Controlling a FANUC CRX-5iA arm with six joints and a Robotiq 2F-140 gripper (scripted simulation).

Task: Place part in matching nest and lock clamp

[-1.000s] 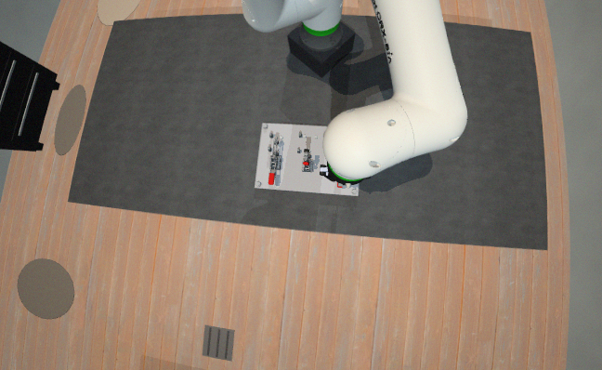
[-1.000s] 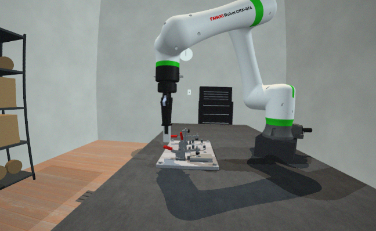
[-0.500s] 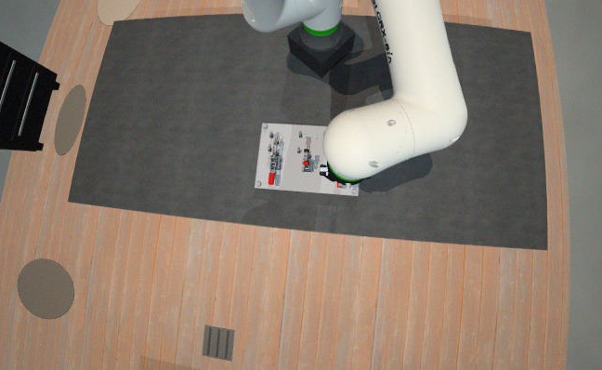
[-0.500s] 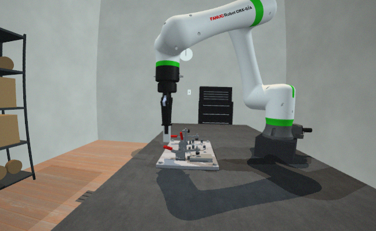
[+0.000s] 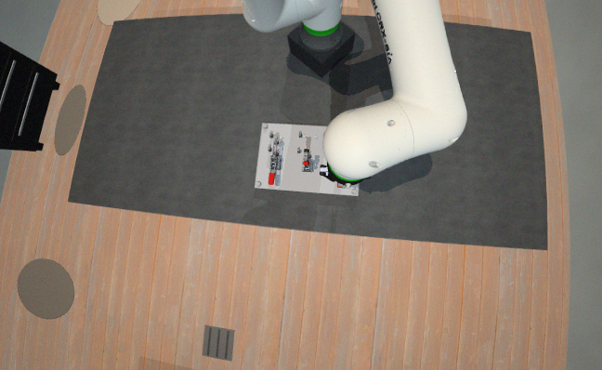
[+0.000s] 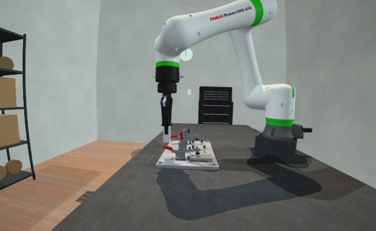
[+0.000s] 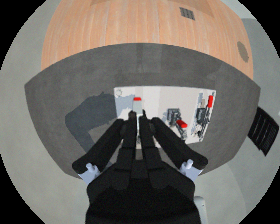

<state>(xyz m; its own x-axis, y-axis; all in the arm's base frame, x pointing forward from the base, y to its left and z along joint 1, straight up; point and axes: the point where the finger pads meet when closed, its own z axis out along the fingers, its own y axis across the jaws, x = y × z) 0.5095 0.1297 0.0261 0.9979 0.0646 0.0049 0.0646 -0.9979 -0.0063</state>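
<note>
The part, a pale grey slab [image 6: 202, 161], is held upright between my gripper's fingers, not in the nest nearest the exterior camera, under that clamp's bar and its dark plunger [image 6: 197, 152]. That clamp's red handle [image 6: 167, 148] [image 7: 137, 99] points outward, its end slightly raised. The bar looks about level; I cannot tell whether the handle rests on its stop. My gripper [image 6: 166, 138] [image 7: 137, 106] is closed on the part, fingers pointing down, just above the handle's outer end. Contact with the handle cannot be made out. In the top view the arm hides this nest.
The middle clamp's red handle [image 5: 306, 164] [image 6: 181, 136] stands up, with its bar raised. The far clamp's handle [image 5: 271, 178] [image 6: 173, 136] lies outward, its bar down. All stand on the pale fixture plate [image 5: 289, 184]. The robot's base [image 5: 321, 53] is behind the plate.
</note>
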